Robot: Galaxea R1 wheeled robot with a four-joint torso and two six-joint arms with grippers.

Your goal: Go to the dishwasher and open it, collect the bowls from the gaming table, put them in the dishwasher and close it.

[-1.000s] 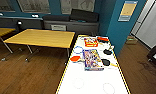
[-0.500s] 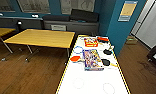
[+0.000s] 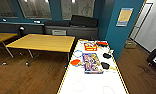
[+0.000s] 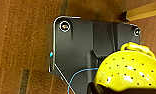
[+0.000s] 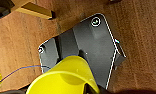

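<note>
A wood-plank floor (image 3: 31,75) spreads under teal walls (image 3: 119,27). A long white table (image 3: 94,85) runs from near to far on the right, carrying colourful boxes (image 3: 92,62), an orange disc (image 3: 75,62) and dark items (image 3: 105,65). To the left stands a rectangular yellow-topped table (image 3: 44,42); a dark counter (image 3: 69,30) lines the far wall.

At the left wrist a yellow perforated bowl (image 4: 131,72), domed and glossy, sits close to the camera; at the right wrist, a smooth yellow bowl (image 5: 66,77). I cannot tell whether either gripper is clenched on its bowl.

Likely office lounge: tables (image 3: 41,42), board games (image 3: 92,62).
</note>
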